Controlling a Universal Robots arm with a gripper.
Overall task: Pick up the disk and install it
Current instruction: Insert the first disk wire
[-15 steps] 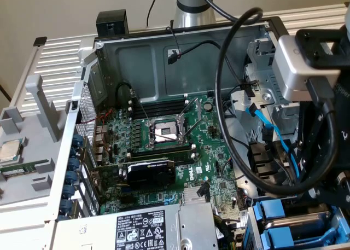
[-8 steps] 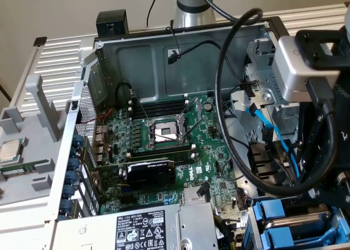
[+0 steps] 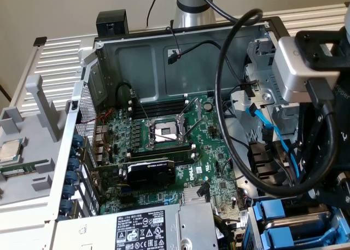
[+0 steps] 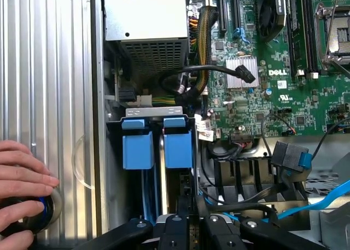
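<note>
My pincer (image 4: 192,220) was pinched shut, apparently empty, lined up straight with the silver disk in its bright blue plastic carrier (image 4: 179,143), slotted in the grey metal bay (image 4: 153,112). I guess that was to match the slot.

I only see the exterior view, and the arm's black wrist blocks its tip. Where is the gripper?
Observer: The gripper hangs over the drive bay, in line with the disk in its blue carrier.
Operator: Is anyone near the machine?
Observer: Yes, a person's hand covers a round black object on the ribbed metal surface.
</note>
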